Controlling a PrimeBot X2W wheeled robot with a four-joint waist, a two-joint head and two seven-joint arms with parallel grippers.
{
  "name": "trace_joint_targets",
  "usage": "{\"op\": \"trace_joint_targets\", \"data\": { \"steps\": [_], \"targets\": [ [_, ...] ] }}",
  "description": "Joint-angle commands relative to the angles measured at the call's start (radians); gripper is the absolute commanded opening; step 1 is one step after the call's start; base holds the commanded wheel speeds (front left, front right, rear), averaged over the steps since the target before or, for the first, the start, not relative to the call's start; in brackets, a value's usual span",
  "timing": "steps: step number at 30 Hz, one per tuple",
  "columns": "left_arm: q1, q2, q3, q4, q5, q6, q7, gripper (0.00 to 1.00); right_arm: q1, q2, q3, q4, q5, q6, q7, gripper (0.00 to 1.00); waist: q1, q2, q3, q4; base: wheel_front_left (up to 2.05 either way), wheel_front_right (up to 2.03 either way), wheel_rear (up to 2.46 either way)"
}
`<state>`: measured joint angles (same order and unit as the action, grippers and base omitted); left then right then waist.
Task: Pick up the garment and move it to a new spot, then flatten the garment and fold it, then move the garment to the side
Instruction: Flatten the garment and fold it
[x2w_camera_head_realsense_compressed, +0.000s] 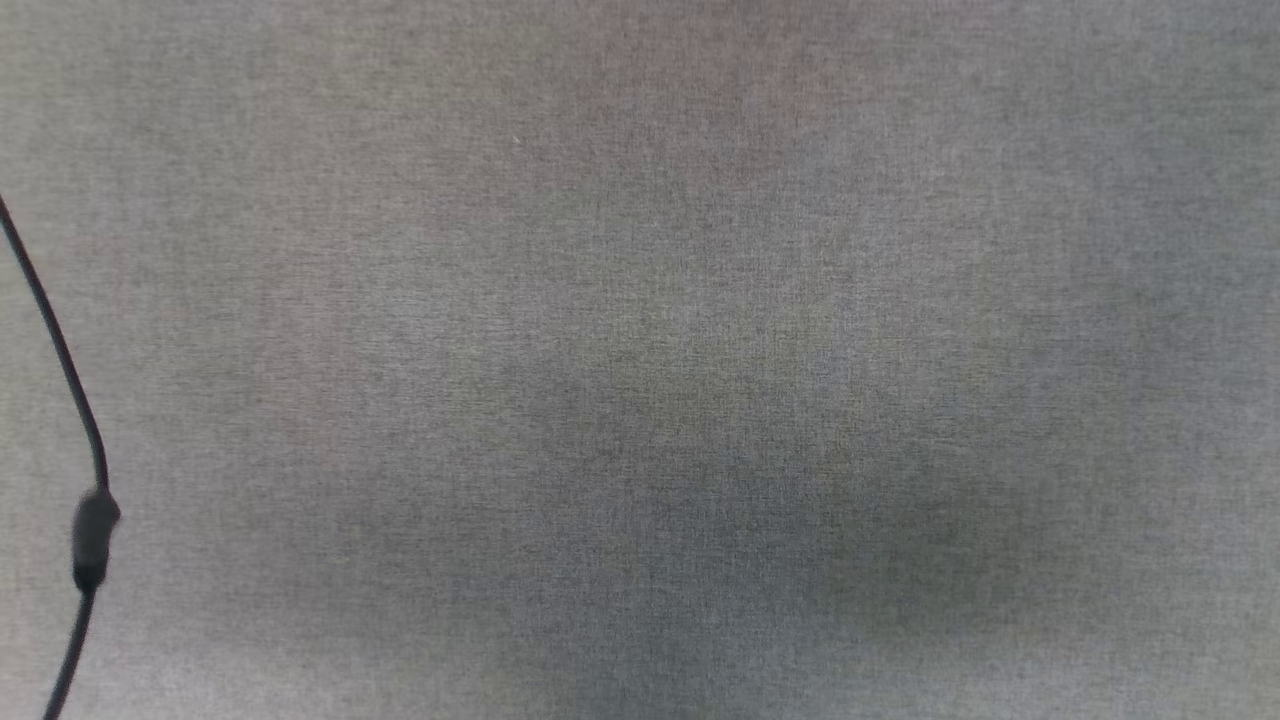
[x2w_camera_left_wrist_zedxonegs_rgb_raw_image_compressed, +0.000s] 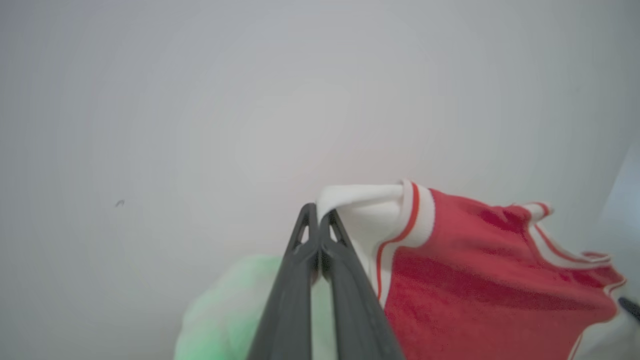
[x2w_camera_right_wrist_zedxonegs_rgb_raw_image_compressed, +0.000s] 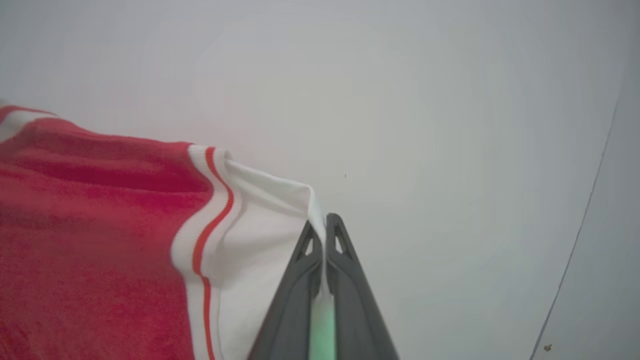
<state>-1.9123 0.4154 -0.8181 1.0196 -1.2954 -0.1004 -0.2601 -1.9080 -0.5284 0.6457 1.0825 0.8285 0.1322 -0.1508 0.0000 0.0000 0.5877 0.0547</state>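
Left wrist view: we see the left gripper (x2w_camera_left_wrist_zedxonegs_rgb_raw_image_compressed: 319, 211) clamped shut on a white sleeve edge of the garment (x2w_camera_left_wrist_zedxonegs_rgb_raw_image_compressed: 475, 280), with the red body and striped trim stretching off to that view's right against a pale blank background and a blurry green patch (x2w_camera_left_wrist_zedxonegs_rgb_raw_image_compressed: 225, 305) low beside the fingers. Right wrist view: we see the right gripper (x2w_camera_right_wrist_zedxonegs_rgb_raw_image_compressed: 325, 222) pinched closed on a white sleeve edge too, red cloth spreading to that view's left. Head view gives us a grey woven surface (x2w_camera_head_realsense_compressed: 640, 360) with a black cable (x2w_camera_head_realsense_compressed: 95, 540) along its left edge
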Motion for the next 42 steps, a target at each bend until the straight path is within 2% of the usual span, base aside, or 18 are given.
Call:
{"op": "trace_joint_targets", "data": {
  "steps": [1,2,4,7,10,16,23,32,37,40,42],
  "targets": [
    [-0.004,0.006,0.052,-0.002,0.007,-0.002,-0.006,0.0,-0.012,0.004,-0.005,0.027,-0.003,-0.003,-0.013,0.0,0.0,0.0,-0.006,0.001,0.0,0.0,0.0],
    [0.012,-0.009,0.092,-0.003,0.015,-0.008,-0.006,0.0,-0.02,0.013,-0.007,0.046,-0.006,-0.003,-0.021,0.0,0.0,0.0,-0.014,0.001,0.0,0.0,0.0],
    [0.065,-0.045,0.107,0.006,0.026,-0.02,-0.006,0.0,0.002,0.024,0.006,0.073,-0.01,-0.003,-0.021,0.0,0.0,0.0,-0.037,0.003,0.0,0.0,0.0],
    [0.133,-0.061,0.091,0.019,0.01,-0.029,0.011,0.0,0.062,0.035,0.035,0.079,-0.002,-0.003,-0.001,0.0,0.0,0.0,-0.065,0.001,0.0,0.0,0.0],
    [0.252,-0.054,0.073,-0.053,-0.027,-0.03,0.041,0.0,0.156,0.025,0.06,0.036,0.043,-0.003,0.037,0.0,0.0,0.0,-0.086,0.004,0.0,0.0,0.0],
    [0.529,0.026,0.033,-0.254,-0.118,-0.03,0.067,0.0,0.39,-0.054,0.116,-0.121,0.165,-0.002,0.096,0.0,0.0,0.0,-0.131,0.006,0.0,0.0,0.0],
    [0.877,0.124,-0.035,-0.536,-0.215,-0.03,0.072,0.0,0.728,-0.194,0.165,-0.388,0.361,-0.002,0.169,0.0,0.0,0.0,-0.211,0.009,0.0,0.0,0.0],
    [1.243,0.275,-0.124,-0.789,-0.222,-0.031,0.019,0.0,1.153,-0.393,0.191,-0.713,0.566,-0.002,0.245,0.0,0.0,0.0,-0.304,-0.014,0.0,0.0,0.0],
    [1.405,0.359,-0.124,-0.897,-0.213,-0.031,0.0,0.0,1.338,-0.504,0.201,-0.889,0.675,-0.002,0.295,0.0,0.0,0.0,-0.315,-0.025,0.0,0.0,0.0],
    [1.491,0.406,-0.103,-0.959,-0.206,-0.031,-0.006,0.0,1.422,-0.569,0.202,-0.975,0.712,-0.002,0.281,0.0,0.0,0.0,-0.315,-0.029,0.0,0.0,0.0],
    [1.517,0.422,-0.091,-0.981,-0.2,-0.031,-0.005,0.0,1.447,-0.59,0.202,-1.001,0.723,-0.002,0.274,0.0,0.0,0.0,-0.315,-0.029,0.0,0.0,0.0]
  ]
}}
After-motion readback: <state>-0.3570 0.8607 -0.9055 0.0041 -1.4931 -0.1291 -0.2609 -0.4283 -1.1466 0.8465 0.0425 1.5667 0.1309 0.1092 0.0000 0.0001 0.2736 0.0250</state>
